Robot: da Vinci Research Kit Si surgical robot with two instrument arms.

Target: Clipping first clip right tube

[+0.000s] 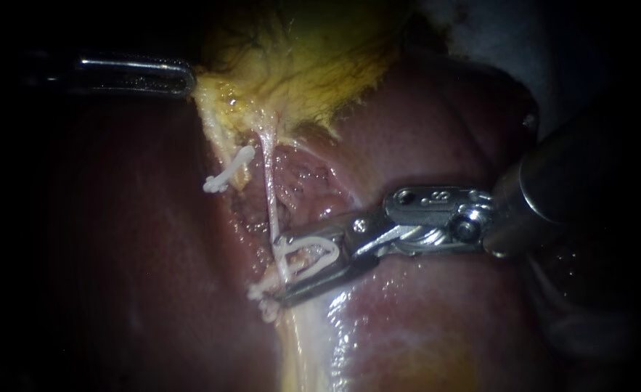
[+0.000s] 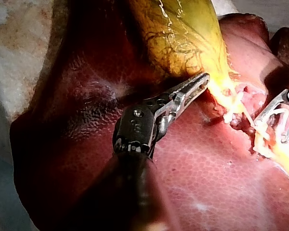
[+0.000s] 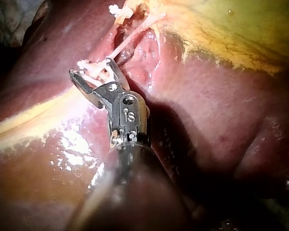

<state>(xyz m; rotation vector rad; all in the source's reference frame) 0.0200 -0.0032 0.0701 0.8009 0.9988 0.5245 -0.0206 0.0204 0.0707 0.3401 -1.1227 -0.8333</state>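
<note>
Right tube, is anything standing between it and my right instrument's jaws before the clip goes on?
Nothing visible does. The right instrument holds a white clip in its jaws, and the right tube appears to run through it. Other white clips lie close beside the lower jaw's tip, not between.

Pale mottled surface [image 2: 19, 62], grey-blue patch [image 2: 2, 192] beside it (dimmer), endoscope view's edges dark.

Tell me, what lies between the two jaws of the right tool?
A white clip, held by both jaws of the right tool; at their tips the thin pale tube crosses. The endoscope view shows it.
</note>
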